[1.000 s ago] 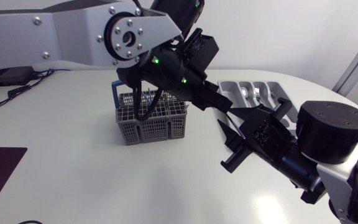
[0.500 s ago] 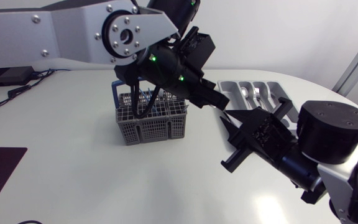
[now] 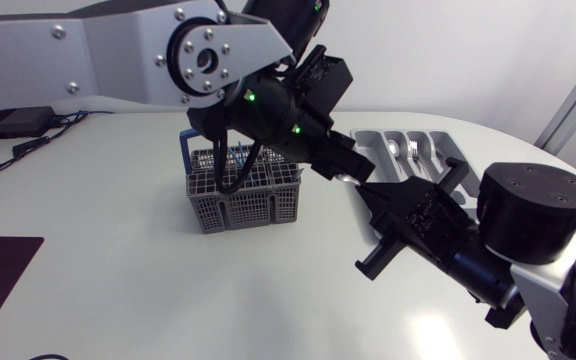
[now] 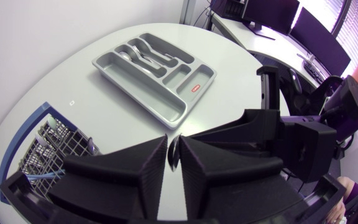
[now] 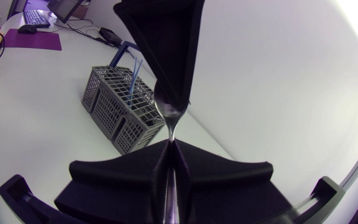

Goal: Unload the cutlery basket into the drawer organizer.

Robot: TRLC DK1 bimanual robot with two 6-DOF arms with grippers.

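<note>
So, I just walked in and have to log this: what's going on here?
A handover above the table. The left gripper pinches the bowl of a silver metal spoon, and the right gripper is shut on its handle. The grey mesh cutlery basket has thin blue sticks in it. The grey compartmented drawer organizer already holds some cutlery.

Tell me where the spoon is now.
The spoon is in mid-air, gripped by both the left gripper and right gripper, between basket and organizer in the head view.

Left end effector (image 4: pixel 174 148) meets right end effector (image 5: pixel 171 146), both clamping one spoon (image 5: pixel 167 106).
</note>
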